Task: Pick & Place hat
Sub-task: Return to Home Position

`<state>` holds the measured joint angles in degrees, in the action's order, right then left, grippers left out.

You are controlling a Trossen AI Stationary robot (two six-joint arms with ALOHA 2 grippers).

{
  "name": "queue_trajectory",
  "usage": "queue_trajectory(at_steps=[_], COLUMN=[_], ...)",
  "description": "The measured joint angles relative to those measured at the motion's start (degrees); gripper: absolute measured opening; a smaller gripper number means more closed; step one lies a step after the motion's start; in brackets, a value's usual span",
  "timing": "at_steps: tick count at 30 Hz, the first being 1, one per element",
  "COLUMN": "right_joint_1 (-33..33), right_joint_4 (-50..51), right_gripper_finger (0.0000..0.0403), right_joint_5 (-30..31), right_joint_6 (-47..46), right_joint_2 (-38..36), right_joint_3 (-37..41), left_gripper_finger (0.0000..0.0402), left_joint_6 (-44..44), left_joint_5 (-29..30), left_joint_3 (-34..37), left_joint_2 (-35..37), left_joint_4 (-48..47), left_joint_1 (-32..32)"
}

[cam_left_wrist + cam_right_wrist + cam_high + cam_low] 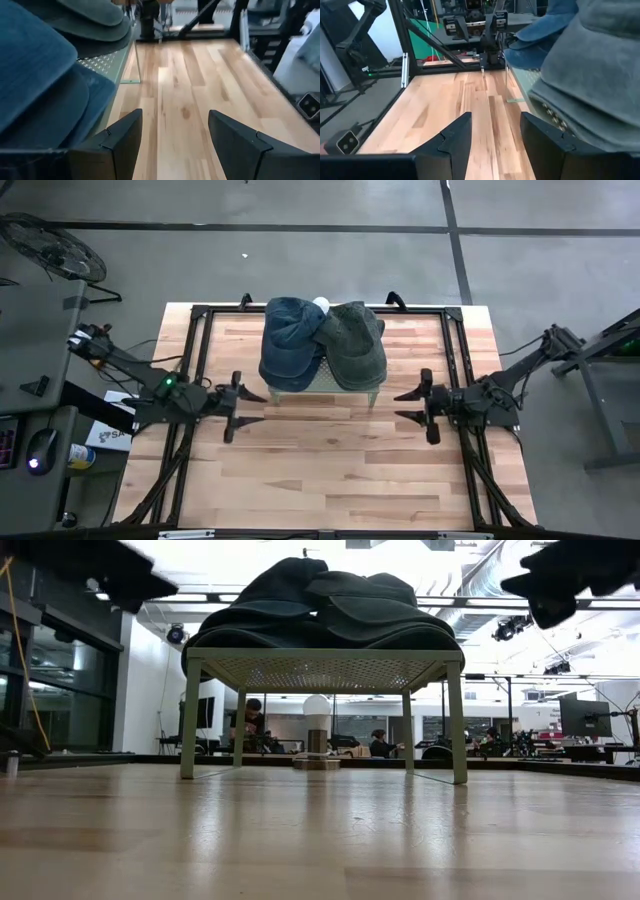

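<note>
Two stacks of caps lie side by side on a small pale green perforated stand (325, 384) at the table's far middle. The blue denim stack (290, 340) is on the left, its brims hanging over the stand's near-left edge; it also fills the left side of the left wrist view (40, 85). The grey-green stack (355, 343) lies on the right and overlaps it (600, 75). My left gripper (240, 407) hovers open just left of the stand's near corner. My right gripper (415, 406) hovers open just right of it. Neither touches a cap.
A black metal frame (195, 320) borders the wooden table top (320, 470). A white bulb-like object (320, 303) sits behind the caps at the far edge. Bare wood lies between the two grippers and toward the near edge. People sit in the room beyond (380, 745).
</note>
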<state>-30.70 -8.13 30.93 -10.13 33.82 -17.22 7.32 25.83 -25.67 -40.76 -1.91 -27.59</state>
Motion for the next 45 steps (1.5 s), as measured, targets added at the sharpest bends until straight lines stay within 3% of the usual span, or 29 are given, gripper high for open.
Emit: queue_trajectory(at_steps=[9, 14, 20, 25, 31, 45], right_joint_1=[0.4, 2.4, 6.1, 8.8, 10.5, 13.9], right_joint_4=[-1.6, -3.0, -4.4, -6.2, -6.4, -5.8], right_gripper_finger=[0.016, 0.016, 0.016, 0.016, 0.016, 0.016], right_joint_5=[0.5, -0.8, -4.5, -7.4, -8.8, -10.6], right_joint_6=[-1.4, -1.0, -1.4, -1.5, -2.7, -3.8], right_joint_2=[-9.3, -11.4, -11.5, -11.5, -11.4, -11.5], right_joint_3=[7.0, 9.1, 11.0, 13.1, 14.8, 16.7], left_gripper_finger=[0.0223, 0.0223, 0.0223, 0.0223, 0.0211, 0.0166], left_joint_6=[-1.6, -2.8, -2.8, -3.0, -3.2, -6.7], left_joint_5=[-0.4, -9.1, -16.7, -19.2, -19.8, -22.0], left_joint_3=[11.9, 14.8, 17.3, 19.5, 24.7, 24.8], left_joint_2=[15.0, 19.2, 20.0, 20.2, 21.9, 23.1], left_joint_4=[7.5, 9.3, 9.9, 10.4, 17.8, 12.0], left_joint_1=[0.9, 6.7, 14.8, 19.0, 19.7, 19.7])
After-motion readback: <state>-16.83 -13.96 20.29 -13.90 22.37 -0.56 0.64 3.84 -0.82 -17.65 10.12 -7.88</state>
